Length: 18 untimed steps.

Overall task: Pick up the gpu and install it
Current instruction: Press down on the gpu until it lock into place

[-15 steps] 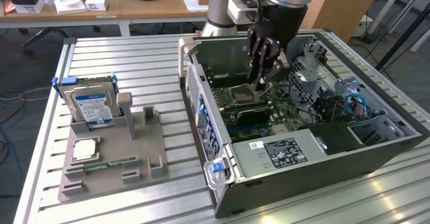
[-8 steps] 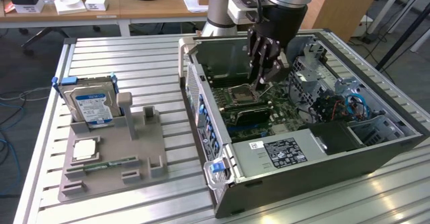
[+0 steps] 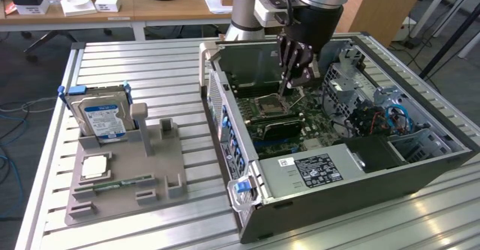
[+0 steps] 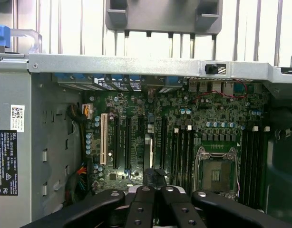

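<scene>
1. The open computer case (image 3: 358,196) lies on its side on a ribbed aluminium surface (image 3: 150,64), its walls dark grey sheet metal.
2. The gripper (image 3: 284,92) reaches down into the case over the green motherboard (image 4: 136,102), close to the square, metal-framed CPU socket (image 3: 266,105).
3. Its black jointed fingers (image 4: 141,209) are drawn close together, and nothing shows between them.
4. The gpu (image 3: 279,129), a flat dark card, stands among the expansion slots between the socket and the power supply (image 3: 318,168). It looks seated in a slot, though I can't be sure from this angle.
5. The fingertips appear to be above the card and apart from it.
6. In the wrist view, one long white slot (image 4: 104,137) stands out among the black ones.
7. The power supply carries a black label with white print, too small to read.
8. Towards the exterior view's left, a grey moulded holder (image 3: 127,166) keeps a silver hard drive (image 3: 103,121) with a blue-white label upright, and a narrow green memory stick (image 3: 120,181) lies flat.
</scene>
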Motion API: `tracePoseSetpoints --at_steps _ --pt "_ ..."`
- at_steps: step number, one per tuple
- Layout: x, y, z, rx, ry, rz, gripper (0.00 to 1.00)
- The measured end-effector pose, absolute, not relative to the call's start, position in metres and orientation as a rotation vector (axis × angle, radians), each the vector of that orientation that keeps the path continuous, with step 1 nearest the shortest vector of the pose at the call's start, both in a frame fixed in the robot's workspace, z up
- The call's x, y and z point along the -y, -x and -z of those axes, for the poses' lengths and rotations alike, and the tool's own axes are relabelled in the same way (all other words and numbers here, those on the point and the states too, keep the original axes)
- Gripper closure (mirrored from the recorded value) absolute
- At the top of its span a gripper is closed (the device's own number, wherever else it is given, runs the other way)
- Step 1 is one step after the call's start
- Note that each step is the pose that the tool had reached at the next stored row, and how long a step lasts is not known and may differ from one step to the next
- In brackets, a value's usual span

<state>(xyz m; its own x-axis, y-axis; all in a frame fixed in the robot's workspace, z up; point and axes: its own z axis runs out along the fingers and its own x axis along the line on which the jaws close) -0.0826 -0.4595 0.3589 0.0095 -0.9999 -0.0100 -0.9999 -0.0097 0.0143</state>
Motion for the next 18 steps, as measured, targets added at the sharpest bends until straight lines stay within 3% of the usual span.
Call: tracePoseSetpoints --at_steps 18 --pt "0.4595 0.0826 -0.3580 2.208 -2.230 0.027 0.90"
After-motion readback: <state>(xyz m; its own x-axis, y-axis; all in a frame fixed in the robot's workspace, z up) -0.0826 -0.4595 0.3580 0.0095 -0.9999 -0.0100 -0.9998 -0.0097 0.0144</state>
